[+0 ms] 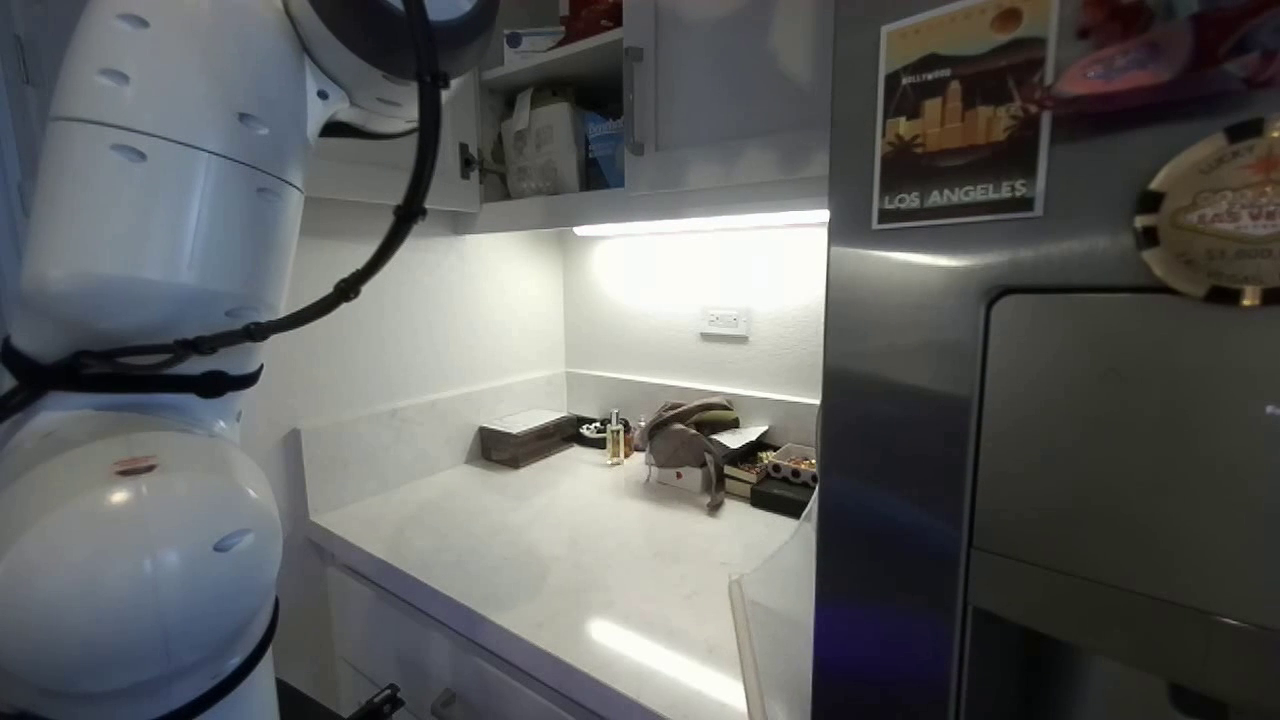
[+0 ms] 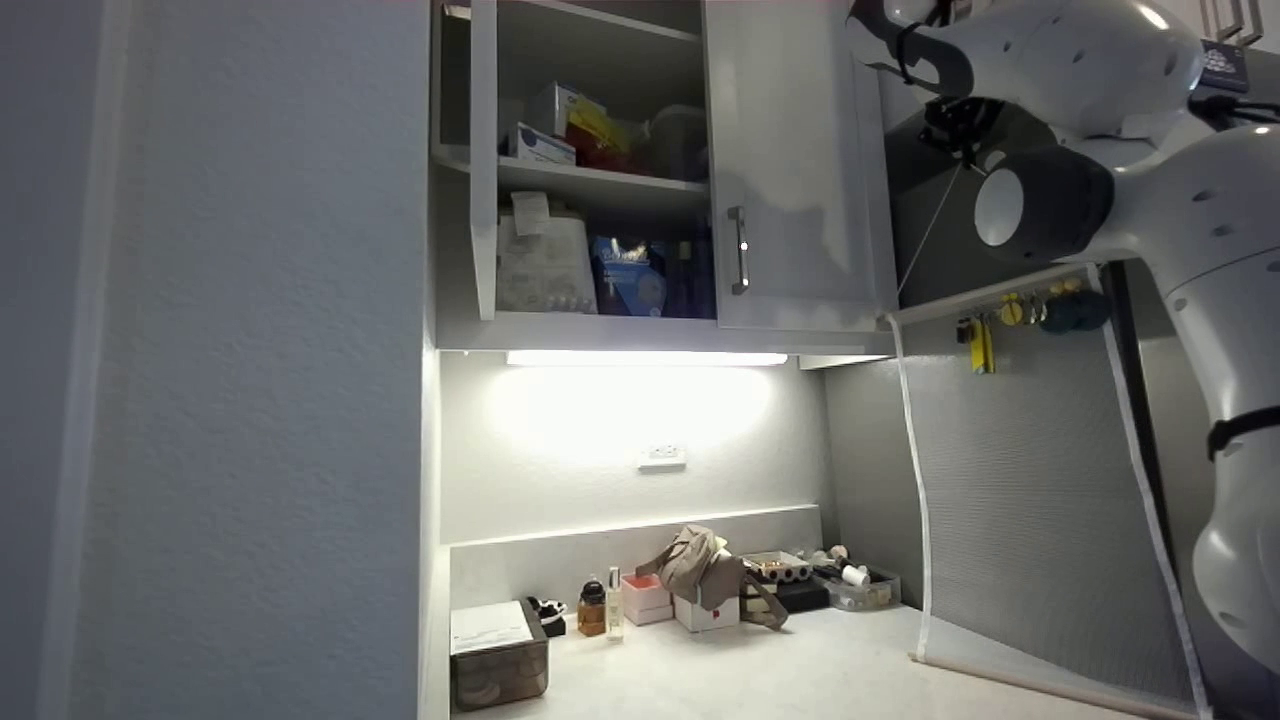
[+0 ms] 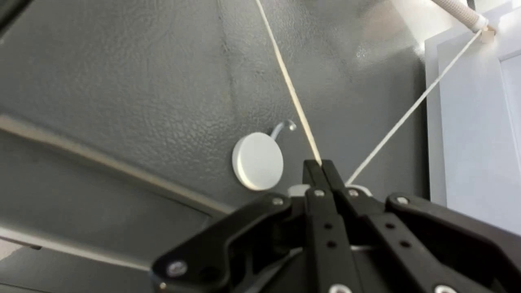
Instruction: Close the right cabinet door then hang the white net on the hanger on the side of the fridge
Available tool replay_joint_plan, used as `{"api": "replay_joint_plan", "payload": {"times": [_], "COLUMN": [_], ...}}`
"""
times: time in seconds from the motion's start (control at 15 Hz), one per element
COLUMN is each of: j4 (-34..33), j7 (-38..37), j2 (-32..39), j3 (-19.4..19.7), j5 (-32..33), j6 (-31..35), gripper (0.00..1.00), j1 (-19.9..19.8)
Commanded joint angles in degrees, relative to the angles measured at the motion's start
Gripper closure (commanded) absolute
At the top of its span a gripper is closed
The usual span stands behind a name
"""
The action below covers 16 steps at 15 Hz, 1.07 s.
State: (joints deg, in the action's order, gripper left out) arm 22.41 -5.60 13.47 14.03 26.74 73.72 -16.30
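In both exterior views the right cabinet door sits flush with its cabinet. The white net hangs spread out by the side of the fridge, its lower bar on or near the counter. A thin string runs from its upper rod up to my gripper, which is shut on it in the wrist view. Just left of the fingertips, a round white hanger with a small curved hook shows on the fridge side. My gripper is high beside the cabinet.
The left cabinet door stands swung outward, exposing shelves with boxes and bags. Counter items include a dark box, bottles and a brown cloth item. Yellow tools and magnets show behind the net. Under-cabinet lighting is on.
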Motion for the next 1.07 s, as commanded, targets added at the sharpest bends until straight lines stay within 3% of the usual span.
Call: {"api": "replay_joint_plan", "payload": {"times": [0.0,0.07,0.13,0.2,0.27,1.0], "j4": [2.3,-5.5,-5.5,2.0,-3.7,-1.3], "j7": [1.3,3.3,3.6,2.2,3.5,0.2], "j2": [-0.7,4.0,4.2,0.0,3.2,-0.2], "j3": [1.1,2.7,3.1,2.2,3.4,2.8], "j5": [0.7,-1.8,-2.1,-0.4,-2.1,-3.8], "j6": [-0.2,-3.2,-3.8,-1.4,-3.4,-2.1], "gripper": [1.0,1.0,1.0,1.0,1.0,1.0], "j1": [-0.9,-2.8,-3.4,-1.9,-3.0,-1.3]}}
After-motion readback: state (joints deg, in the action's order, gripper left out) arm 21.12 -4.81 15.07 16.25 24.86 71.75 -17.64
